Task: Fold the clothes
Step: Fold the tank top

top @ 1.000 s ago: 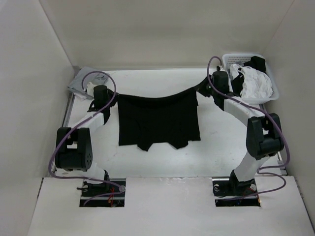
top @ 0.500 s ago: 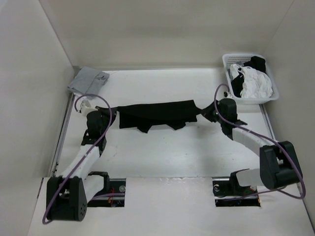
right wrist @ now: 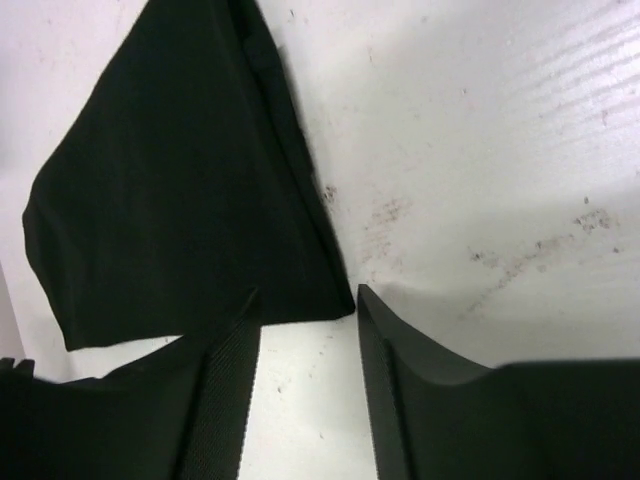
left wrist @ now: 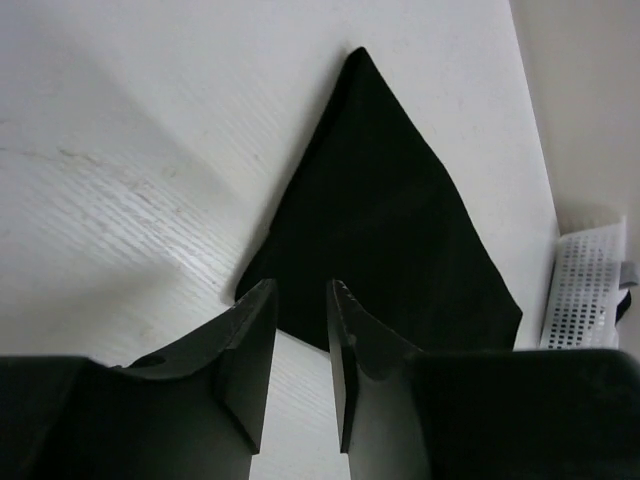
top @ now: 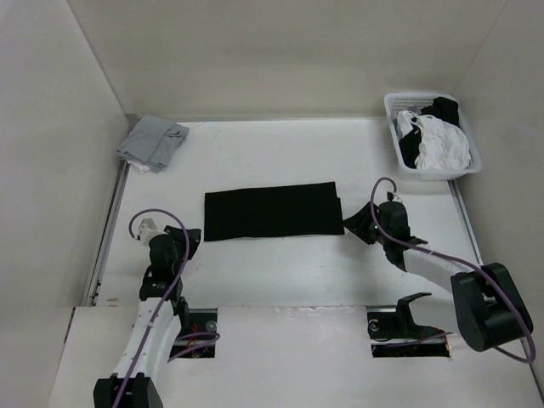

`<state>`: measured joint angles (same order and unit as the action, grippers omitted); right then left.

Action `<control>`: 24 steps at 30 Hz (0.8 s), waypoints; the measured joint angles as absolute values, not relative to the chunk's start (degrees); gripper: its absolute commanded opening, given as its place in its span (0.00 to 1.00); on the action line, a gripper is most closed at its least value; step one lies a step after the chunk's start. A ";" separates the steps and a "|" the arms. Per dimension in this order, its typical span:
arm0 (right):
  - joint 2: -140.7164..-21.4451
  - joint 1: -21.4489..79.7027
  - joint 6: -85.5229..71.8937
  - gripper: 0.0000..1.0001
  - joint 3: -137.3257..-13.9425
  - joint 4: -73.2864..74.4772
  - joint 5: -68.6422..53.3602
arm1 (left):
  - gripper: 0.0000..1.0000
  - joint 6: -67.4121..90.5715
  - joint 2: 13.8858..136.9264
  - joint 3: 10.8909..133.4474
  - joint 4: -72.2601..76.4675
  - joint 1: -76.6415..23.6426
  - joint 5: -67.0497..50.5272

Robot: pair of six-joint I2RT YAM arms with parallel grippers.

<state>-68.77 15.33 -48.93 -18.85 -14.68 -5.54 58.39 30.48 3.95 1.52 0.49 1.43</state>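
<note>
The clothes now lie folded flat, so one fold is done. The left gripper and right gripper have let go, with their fingers open and empty.

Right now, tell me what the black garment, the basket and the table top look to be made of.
Black garment: soft woven or knit fabric, matte; it lies flat in a folded strip with limp corners. Basket: probably rigid white plastic, with rows of punched holes. Table top: hard white sheet, slightly glossy, finely ribbed and scuffed; plastic or painted board, cannot tell.
</note>
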 measured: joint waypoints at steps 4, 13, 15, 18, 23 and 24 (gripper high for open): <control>-74.54 15.29 -47.97 0.55 -23.29 -15.29 -5.39 | 0.26 58.65 30.06 4.40 0.30 1.48 2.13; -90.45 14.59 -49.15 0.53 -32.40 -22.22 -7.57 | 0.27 59.68 50.37 11.92 12.23 -14.76 7.55; -92.55 14.66 -50.06 0.45 -33.54 -23.68 -8.40 | 0.26 59.79 54.65 12.93 15.75 -18.44 8.80; -96.42 14.70 -52.29 0.25 -34.68 -26.89 -10.04 | 0.26 59.79 58.04 13.39 19.73 -21.58 10.00; -98.56 14.68 -56.14 0.06 -33.21 -31.51 -11.29 | 0.26 59.77 58.83 13.72 23.35 -23.18 11.00; -97.69 14.68 -56.49 0.05 -32.25 -31.68 -11.03 | 0.26 59.77 58.83 13.74 23.83 -23.35 11.20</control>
